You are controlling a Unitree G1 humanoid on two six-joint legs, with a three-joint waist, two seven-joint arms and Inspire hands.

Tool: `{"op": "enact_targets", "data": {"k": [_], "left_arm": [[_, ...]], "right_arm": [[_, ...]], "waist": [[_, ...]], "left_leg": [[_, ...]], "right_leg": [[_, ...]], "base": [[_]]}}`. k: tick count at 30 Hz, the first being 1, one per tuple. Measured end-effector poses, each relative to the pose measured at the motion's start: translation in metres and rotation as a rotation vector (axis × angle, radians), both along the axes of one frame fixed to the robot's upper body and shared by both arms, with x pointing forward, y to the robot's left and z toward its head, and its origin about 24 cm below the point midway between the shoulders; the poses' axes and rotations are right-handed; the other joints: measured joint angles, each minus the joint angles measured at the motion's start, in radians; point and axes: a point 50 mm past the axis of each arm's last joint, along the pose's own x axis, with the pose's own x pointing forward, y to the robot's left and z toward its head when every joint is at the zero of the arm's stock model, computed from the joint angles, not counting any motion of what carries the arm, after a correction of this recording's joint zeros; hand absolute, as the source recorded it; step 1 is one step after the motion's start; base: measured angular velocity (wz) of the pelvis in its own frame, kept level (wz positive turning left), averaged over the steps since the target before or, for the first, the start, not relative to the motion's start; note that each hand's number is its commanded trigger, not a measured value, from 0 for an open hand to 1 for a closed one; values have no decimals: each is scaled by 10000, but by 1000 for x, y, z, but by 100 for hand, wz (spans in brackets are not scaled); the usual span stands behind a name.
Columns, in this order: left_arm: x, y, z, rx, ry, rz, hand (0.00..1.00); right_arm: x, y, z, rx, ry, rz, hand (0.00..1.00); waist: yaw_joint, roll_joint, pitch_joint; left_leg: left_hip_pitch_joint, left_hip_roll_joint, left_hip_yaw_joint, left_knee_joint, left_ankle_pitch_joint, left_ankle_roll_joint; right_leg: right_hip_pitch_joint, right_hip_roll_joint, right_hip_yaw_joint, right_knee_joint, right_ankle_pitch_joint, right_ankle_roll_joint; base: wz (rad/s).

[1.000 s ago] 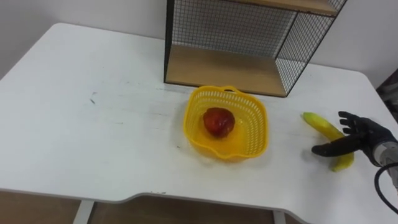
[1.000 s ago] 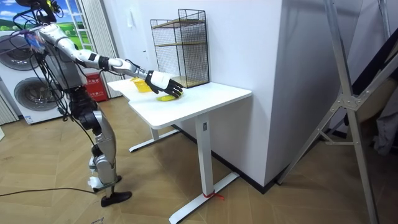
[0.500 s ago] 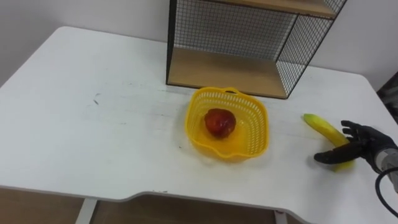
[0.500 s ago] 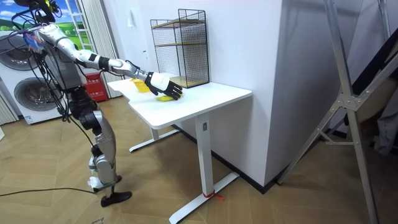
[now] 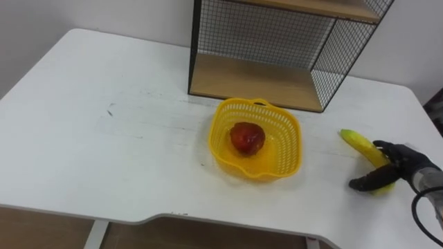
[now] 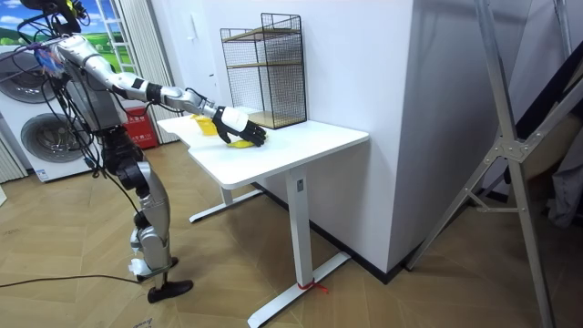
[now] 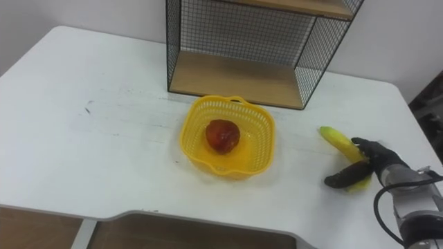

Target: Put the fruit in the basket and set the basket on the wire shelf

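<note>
Clamping banana (image 5: pixel 356 142) with right robot hand (image 5: pixel 394 162) near right edge of tabletop (image 5: pixel 104 152).
Curled over the near half, thumb tucked against the side, not yet lifted. Probably light, firm but easily bruised, smooth-skinned and curved, so liable to roll or slip; best taken round the thick middle, gently. Next over to basket (image 5: pixel 287 149) holding apple (image 5: pixel 247 137), mid-tabletop, just before shelf (image 5: pixel 256 79).
</note>
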Motion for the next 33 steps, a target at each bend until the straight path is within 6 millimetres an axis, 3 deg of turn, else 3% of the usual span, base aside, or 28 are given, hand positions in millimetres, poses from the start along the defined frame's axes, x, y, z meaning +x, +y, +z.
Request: {"op": "enact_targets", "data": {"k": [14,15,16,33], "left_arm": [[4,-1,0,-87,-184,-17,0],[4,-2,-1,-104,-177,-36,0],[4,-2,-1,-106,-175,-38,0],[11,-3,-1,-129,-260,-155,0]], "right_arm": [[2,2,0,-894,286,740,0],[2,2,0,-937,312,766,21],[2,3,0,-962,327,785,100],[1,4,-2,-2094,341,1028,100]], "waist": [[183,-49,3],[189,-53,1],[189,-57,-3],[339,-37,11]], "left_leg": [[-3,3,34,2,0,0],[-7,3,34,7,0,0],[-12,3,35,11,0,0],[-30,7,33,-7,0,0]], "right_leg": [[26,3,-22,12,6,6],[40,3,-22,16,7,8],[63,3,-24,19,7,8],[79,18,17,0,10,12]], "base": [[0],[0],[0],[0]]}}
